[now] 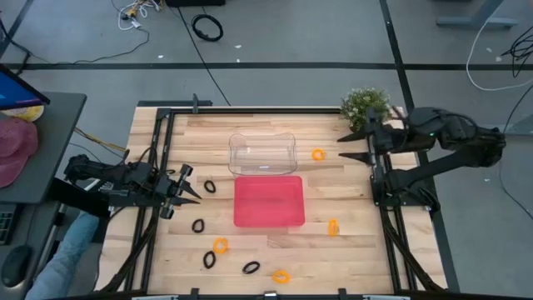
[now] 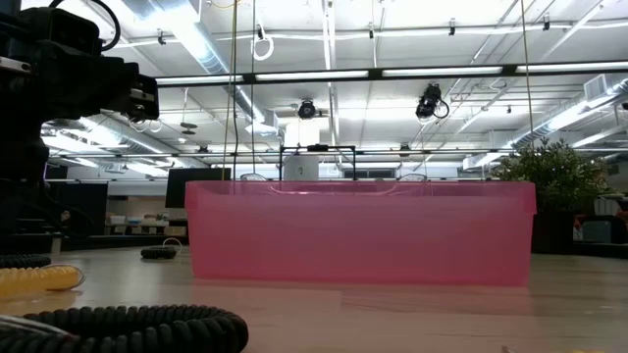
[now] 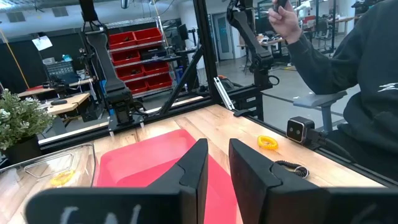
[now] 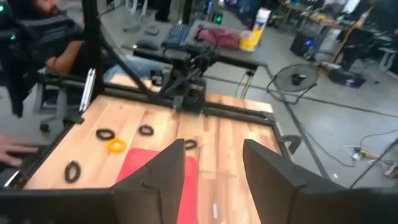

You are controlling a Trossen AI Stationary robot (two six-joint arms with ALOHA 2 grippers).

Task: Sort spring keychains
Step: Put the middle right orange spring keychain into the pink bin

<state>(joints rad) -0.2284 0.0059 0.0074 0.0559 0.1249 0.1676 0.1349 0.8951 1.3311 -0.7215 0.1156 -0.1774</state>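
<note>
Several spring keychains lie loose on the wooden table. Orange ones: [image 1: 318, 154], [image 1: 333, 227], [image 1: 220, 245], [image 1: 281, 276]. Black ones: [image 1: 209, 187], [image 1: 198, 225], [image 1: 209, 259], [image 1: 251, 267]. My left gripper [image 1: 189, 186] hovers open at the table's left side, just left of a black keychain, pointing at the red tray [image 1: 268, 201]. My right gripper [image 1: 344, 147] is open near the far right, right of an orange keychain. The left wrist view shows the left gripper [image 3: 217, 168] open, and the right wrist view shows the right gripper [image 4: 214, 168] open. Neither holds anything.
A clear plastic container [image 1: 263, 152] sits beyond the red tray. A small potted plant [image 1: 365, 104] stands at the far right corner. A person sits by the table's left near side [image 1: 71, 242], a hand [image 4: 12, 149] near the edge. In the low view the tray wall [image 2: 358, 230] blocks the middle.
</note>
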